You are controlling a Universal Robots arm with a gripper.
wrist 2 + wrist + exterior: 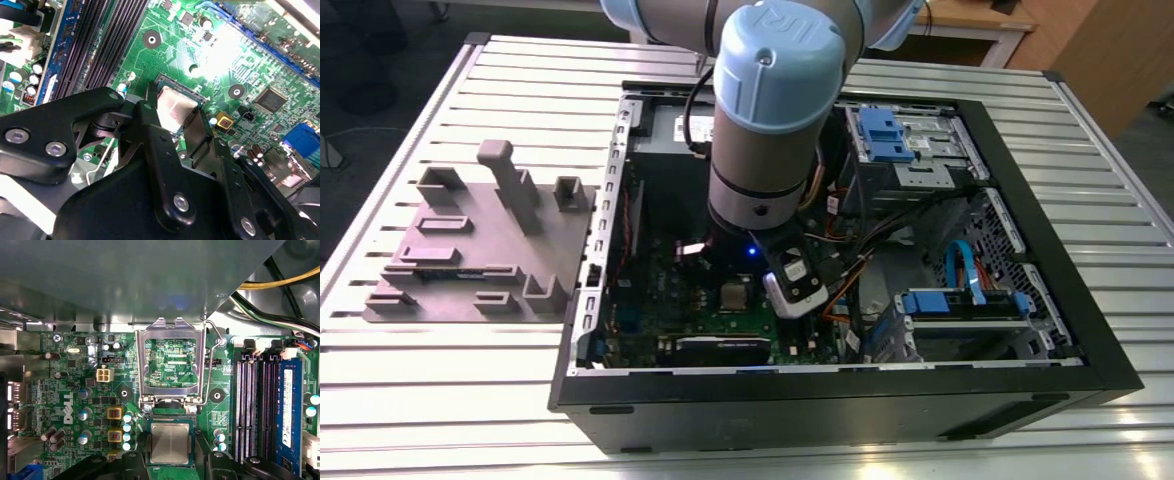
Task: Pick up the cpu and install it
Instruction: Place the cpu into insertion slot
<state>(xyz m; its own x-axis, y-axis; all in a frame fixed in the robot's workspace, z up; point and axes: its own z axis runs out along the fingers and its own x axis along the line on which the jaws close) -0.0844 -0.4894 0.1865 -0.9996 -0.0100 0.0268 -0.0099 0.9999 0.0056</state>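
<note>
The arm [774, 110] is down inside the open computer case [854, 400], over the green motherboard [220, 415]. The socket bracket [170, 326] is flipped up. The gripper [176, 131] is pinched narrow, holding the cpu [174, 107] right over the socket. It wants to go down flat and square, with no sliding. The chip covers the pins, so I can't tell if it's seated.

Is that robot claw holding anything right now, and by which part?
Cannot tell. The gripper straddles the cpu at two opposite edges as it lies in the socket; whether it grips is unclear.
</note>
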